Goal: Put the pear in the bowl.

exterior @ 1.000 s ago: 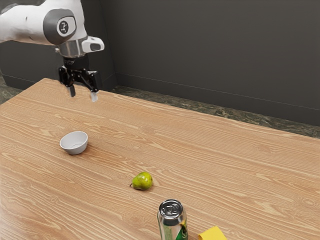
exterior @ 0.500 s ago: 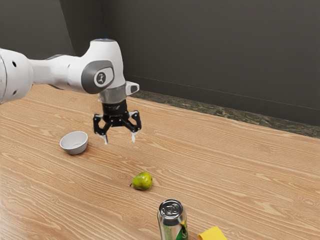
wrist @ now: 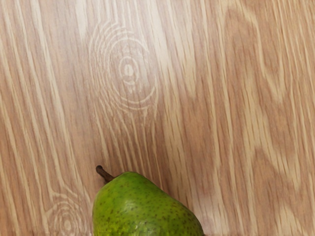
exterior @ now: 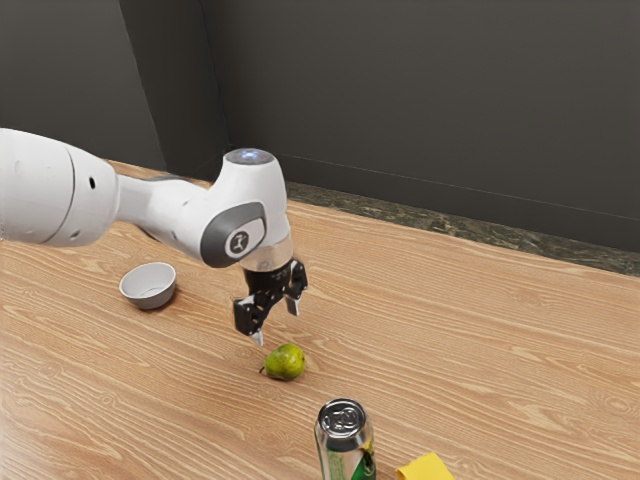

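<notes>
Black two-finger gripper (exterior: 275, 323): fingers set wide, pale tips pointing down, a clear gap between them. One finger is toward the exterior view's left and nearer its camera; the other is toward the right and farther back. Hand is above the tabletop, close over the pear. Contact between fingertip and fruit: cannot tell.

Green, speckled, smooth-skinned pear (exterior: 285, 362): lying on its side on the table, just below the gripper. Short dark brown stem (wrist: 104, 173) points toward the exterior view's left. Wrist view gives the stem and the narrower end, with wood grain around them.

White and grey robot arm (exterior: 170, 215): enters from the exterior view's left, bends down at the wrist.

Small round light-grey bowl (exterior: 148, 286): upright on the table, left of the pear and farther back, well apart from it.

Silver metal drink can with green markings (exterior: 345, 440): upright, nearer than the pear and to its right.

Flat-faced yellow object (exterior: 427, 468): just right of the can, partly cut off by the near edge of the view.

Light-brown wood-grain table (exterior: 480, 350): beneath all of these. Plain dark grey wall (exterior: 420, 110) behind, far side.
</notes>
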You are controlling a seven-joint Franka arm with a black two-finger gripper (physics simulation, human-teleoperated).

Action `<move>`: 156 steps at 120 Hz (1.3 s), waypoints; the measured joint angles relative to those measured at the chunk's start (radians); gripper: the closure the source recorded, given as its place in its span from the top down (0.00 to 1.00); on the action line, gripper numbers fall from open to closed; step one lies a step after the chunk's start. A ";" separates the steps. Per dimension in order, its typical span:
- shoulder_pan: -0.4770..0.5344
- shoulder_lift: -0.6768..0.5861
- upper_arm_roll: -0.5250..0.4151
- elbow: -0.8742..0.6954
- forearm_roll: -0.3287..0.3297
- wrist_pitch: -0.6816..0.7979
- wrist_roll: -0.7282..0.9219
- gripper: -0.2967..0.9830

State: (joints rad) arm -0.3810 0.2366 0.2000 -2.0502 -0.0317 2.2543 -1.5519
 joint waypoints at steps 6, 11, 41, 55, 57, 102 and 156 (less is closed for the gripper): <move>-0.007 0.008 -0.004 -0.006 0.002 0.010 -0.066 0.75; -0.011 0.014 -0.009 -0.013 0.001 0.017 -0.117 0.75; -0.034 0.067 -0.020 -0.027 0.000 0.054 -0.358 0.75; -0.036 0.073 -0.021 -0.039 0.000 0.068 -0.441 0.75; -0.036 0.075 -0.021 -0.039 0.000 0.070 -0.452 0.75; -0.026 0.113 -0.025 -0.033 0.003 0.114 -0.624 0.70; -0.006 0.120 -0.024 -0.035 0.025 0.129 -0.722 0.60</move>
State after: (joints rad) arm -0.3867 0.3570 0.1764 -2.0849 -0.0072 2.3835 -2.2741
